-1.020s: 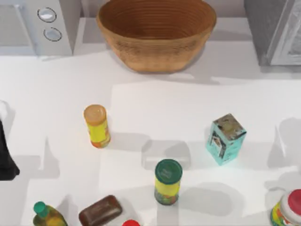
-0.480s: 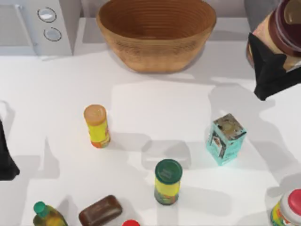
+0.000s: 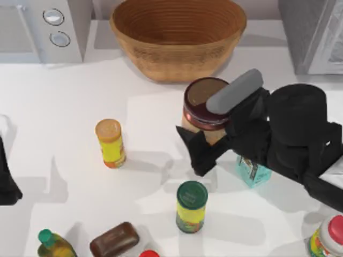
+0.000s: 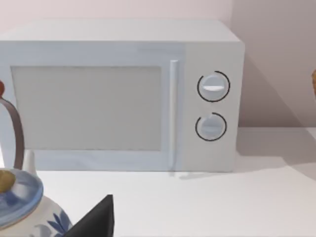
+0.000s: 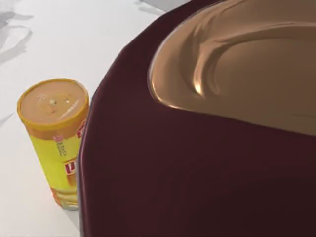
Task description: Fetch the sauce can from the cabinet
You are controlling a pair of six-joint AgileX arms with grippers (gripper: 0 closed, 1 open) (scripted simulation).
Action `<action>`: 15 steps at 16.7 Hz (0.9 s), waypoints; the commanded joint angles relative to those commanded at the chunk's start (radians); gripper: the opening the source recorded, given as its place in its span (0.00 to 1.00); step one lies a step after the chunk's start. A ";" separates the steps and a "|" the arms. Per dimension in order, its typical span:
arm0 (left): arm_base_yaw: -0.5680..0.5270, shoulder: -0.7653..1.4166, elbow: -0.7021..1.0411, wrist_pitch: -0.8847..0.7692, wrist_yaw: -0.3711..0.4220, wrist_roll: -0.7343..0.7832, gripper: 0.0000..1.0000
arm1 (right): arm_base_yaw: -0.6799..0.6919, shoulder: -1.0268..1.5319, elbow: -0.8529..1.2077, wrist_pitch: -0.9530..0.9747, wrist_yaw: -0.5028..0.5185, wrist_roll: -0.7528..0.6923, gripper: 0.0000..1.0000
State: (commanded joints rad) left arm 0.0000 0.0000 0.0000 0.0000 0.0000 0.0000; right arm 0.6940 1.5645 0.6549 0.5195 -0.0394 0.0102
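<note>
In the top view the right gripper (image 3: pixel 206 140) sits just right of the frame's middle, its dark fingers pinching the sauce can (image 3: pixel 205 103) from the sides. The can, with its maroon rim and brown flat top, is out over the white table (image 3: pixel 64 107), just below the wicker basket (image 3: pixel 178 37) at the upper middle and well apart from the grey cabinet (image 3: pixel 311 32) in the upper right corner. The teal carton (image 3: pixel 251 174) peeks out from under the arm, right of centre.

The orange-capped yellow bottle (image 3: pixel 110 142) stands left of centre, and the green-lidded yellow jar (image 3: pixel 191 206) stands below the gripper. Along the lower edge lie a green-capped bottle (image 3: pixel 52 244), a brown loaf-shaped block (image 3: pixel 114 239) and, in the lower right corner, a red-capped jar (image 3: pixel 328 235). The white microwave (image 3: pixel 43 27) fills the upper left corner.

In the right wrist view the can's maroon rim and brown top (image 5: pixel 232 79) loom close, with the orange-capped bottle (image 5: pixel 55 136) beyond. The left gripper (image 3: pixel 8 179) is parked at the left edge of the top view; whether its fingers are spread cannot be told. The left wrist view faces the microwave (image 4: pixel 123 94), with a blue-patterned teapot (image 4: pixel 22 207) at the lower left.
</note>
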 joint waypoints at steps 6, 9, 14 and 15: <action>0.000 0.000 0.000 0.000 0.000 0.000 1.00 | 0.019 0.033 0.000 -0.007 -0.007 0.005 0.00; 0.000 0.000 0.000 0.000 0.000 0.000 1.00 | 0.025 0.074 0.024 0.023 -0.008 0.005 0.00; 0.000 0.000 0.000 0.000 0.000 0.000 1.00 | 0.031 0.281 0.110 0.133 0.002 0.008 0.00; 0.000 0.000 0.000 0.000 0.000 0.000 1.00 | 0.031 0.310 0.122 0.150 0.003 0.008 0.00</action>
State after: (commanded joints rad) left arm 0.0000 0.0000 0.0000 0.0000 0.0000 0.0000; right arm 0.7250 1.8743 0.7770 0.6697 -0.0359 0.0181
